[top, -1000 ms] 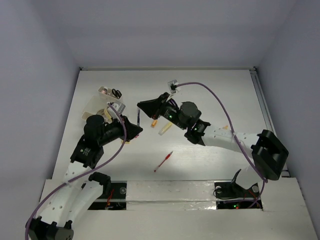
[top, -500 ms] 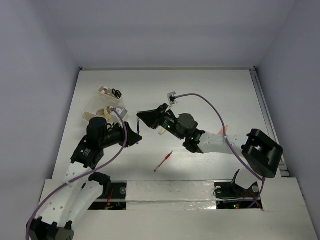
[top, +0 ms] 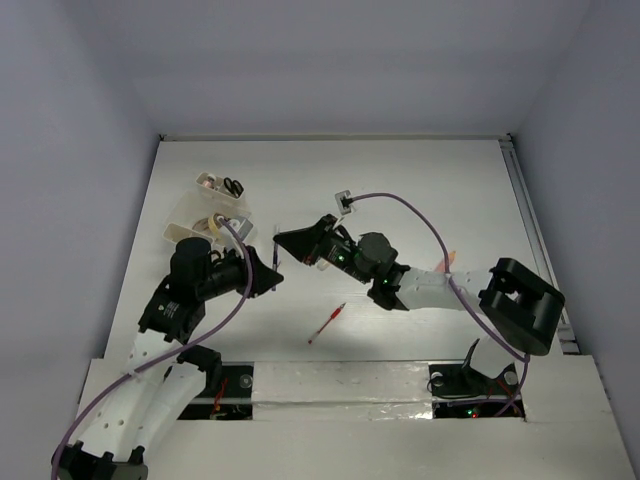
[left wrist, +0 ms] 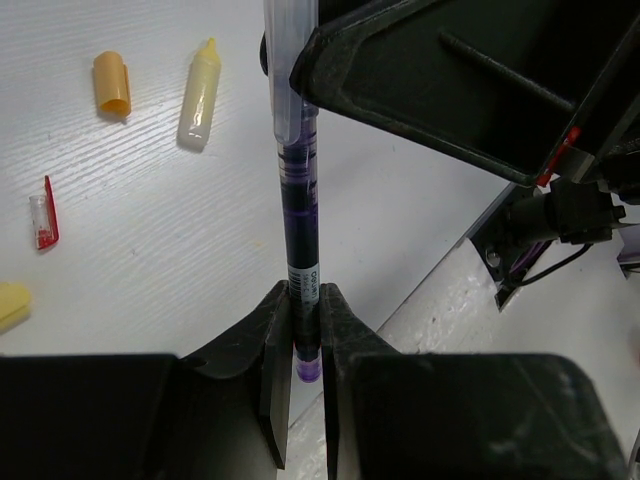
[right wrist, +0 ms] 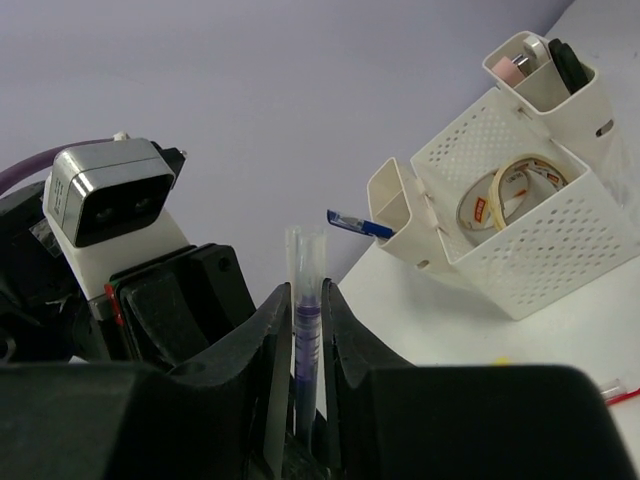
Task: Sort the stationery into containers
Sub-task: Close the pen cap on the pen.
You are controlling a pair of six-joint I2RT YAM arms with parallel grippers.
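Pen [left wrist: 300, 200] mid-air above desk [left wrist: 150, 220], long axis straight from left pincer [left wrist: 303, 330] to right pincer [right wrist: 305, 320], both clamped tight on opp. ends. Box [right wrist: 560, 250] lies just beyond left arm, so left's nearer, prob. its drop.

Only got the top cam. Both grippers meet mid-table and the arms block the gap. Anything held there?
Observer: Yes. The left wrist view shows the left gripper shut on one end of a purple-ink pen.
Operator: Right arm on it too?
Observer: Yes. In its wrist view the right gripper is shut on the same pen, with the clear end poking past its tips.
Operator: Any pens in the organiser? Too small here.
Observer: One blue pen sticks out of a narrow side pocket of the white perforated container.
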